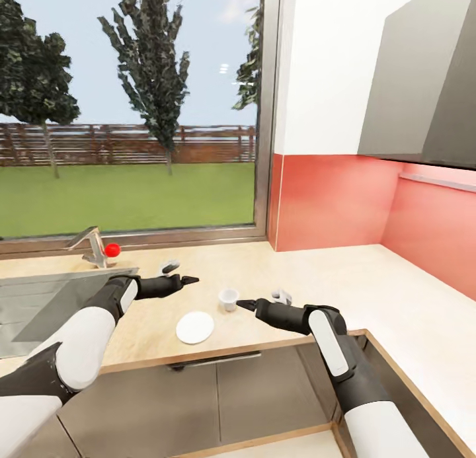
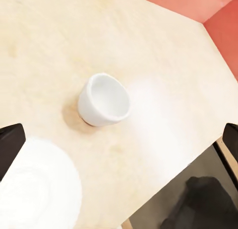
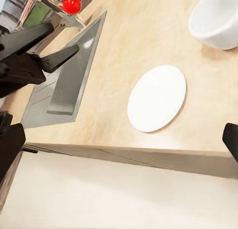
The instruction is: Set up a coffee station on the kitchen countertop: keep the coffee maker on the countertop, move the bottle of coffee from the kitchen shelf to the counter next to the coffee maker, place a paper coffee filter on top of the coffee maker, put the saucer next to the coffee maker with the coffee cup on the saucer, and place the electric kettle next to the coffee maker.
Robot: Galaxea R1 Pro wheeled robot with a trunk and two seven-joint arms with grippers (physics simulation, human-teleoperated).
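A small white coffee cup [image 1: 228,298] stands upright on the beige countertop [image 1: 357,279], near its front edge. A flat white saucer [image 1: 195,327] lies just in front and to the left of it, apart from the cup. My left gripper [image 1: 190,281] hovers open above the counter to the cup's left; its wrist view looks down on the cup [image 2: 104,99] and the saucer [image 2: 37,189]. My right gripper [image 1: 245,305] is open just right of the cup, and nothing is between its fingers. Its wrist view has the saucer [image 3: 157,97], the cup [image 3: 218,18] and the left gripper [image 3: 72,51].
A steel sink [image 1: 39,299] with a faucet [image 1: 89,243] and a red knob [image 1: 112,250] sits at the left under a large window. A red backsplash [image 1: 337,200] and grey upper cabinets [image 1: 423,101] bound the corner. The counter turns along the right wall.
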